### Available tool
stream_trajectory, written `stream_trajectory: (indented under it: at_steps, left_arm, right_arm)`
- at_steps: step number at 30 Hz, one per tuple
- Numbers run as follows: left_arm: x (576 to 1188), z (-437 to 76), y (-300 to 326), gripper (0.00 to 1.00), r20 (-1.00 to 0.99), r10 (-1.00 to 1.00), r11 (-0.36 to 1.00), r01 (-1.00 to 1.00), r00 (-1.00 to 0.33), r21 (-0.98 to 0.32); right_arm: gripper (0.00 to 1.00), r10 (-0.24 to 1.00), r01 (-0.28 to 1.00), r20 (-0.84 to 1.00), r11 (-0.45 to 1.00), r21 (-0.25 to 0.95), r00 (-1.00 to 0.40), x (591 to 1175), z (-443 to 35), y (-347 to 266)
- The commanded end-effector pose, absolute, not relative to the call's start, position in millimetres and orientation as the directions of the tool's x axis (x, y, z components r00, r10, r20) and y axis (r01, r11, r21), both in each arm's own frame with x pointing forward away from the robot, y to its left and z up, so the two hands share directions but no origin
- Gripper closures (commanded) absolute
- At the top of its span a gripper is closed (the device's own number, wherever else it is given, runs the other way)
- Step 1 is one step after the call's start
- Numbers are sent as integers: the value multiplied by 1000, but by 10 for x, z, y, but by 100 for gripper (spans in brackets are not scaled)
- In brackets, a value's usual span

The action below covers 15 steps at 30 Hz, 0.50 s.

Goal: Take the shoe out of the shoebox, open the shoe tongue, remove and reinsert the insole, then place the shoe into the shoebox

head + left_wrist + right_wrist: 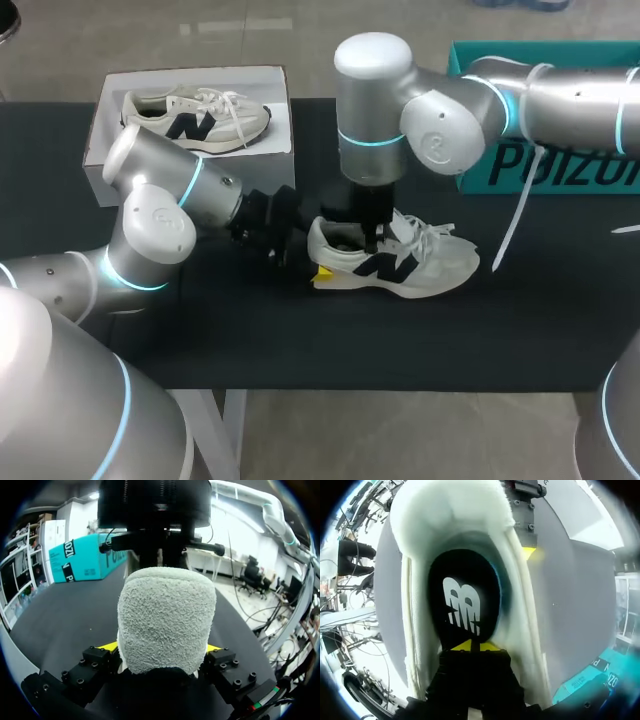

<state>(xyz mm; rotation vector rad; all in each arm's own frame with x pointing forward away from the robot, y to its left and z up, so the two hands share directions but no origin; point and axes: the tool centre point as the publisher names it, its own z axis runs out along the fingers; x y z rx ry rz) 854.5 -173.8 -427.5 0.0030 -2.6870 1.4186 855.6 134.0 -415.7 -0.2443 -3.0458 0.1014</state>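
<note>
A cream sneaker (430,265) with a dark logo lies on the black table (300,340), toe to the right. My left gripper (315,258) holds its heel. In the left wrist view the fuzzy heel (165,615) fills the gap, with a yellow tip against each side. My right gripper (370,238) reaches straight down into the shoe's opening. In the right wrist view its yellow tips (470,645) are pinched together on the black insole (465,605) with a white logo. The left arm's finger (527,530) shows beside the heel collar.
The white shoebox (100,150) stands at the back left with a second cream sneaker (195,118) in it. A teal box (480,170) sits at the back right, behind my right arm. A white strap (515,220) hangs from that arm over the table.
</note>
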Motion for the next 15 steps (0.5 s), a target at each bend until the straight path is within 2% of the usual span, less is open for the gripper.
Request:
stream_trajectory:
  at_steps: [1, 8, 15]
  left_arm:
    - [8587, -4286, -1754, 100, 94, 45, 566, -52, -995, -823]
    - [8587, -4286, -1754, 100, 94, 45, 566, -52, -995, -823]
    - [8587, -4286, -1754, 100, 94, 45, 566, -52, -995, -823]
  right_arm:
    - [100, 195, 188, 74, 978, -94, -978, 8499, -4452, 1321]
    - [100, 253, 253, -11, 965, -71, -967, 8558, -4070, 1240]
    - [100, 302, 302, -100, 953, 9, -948, 8627, -3744, 1143]
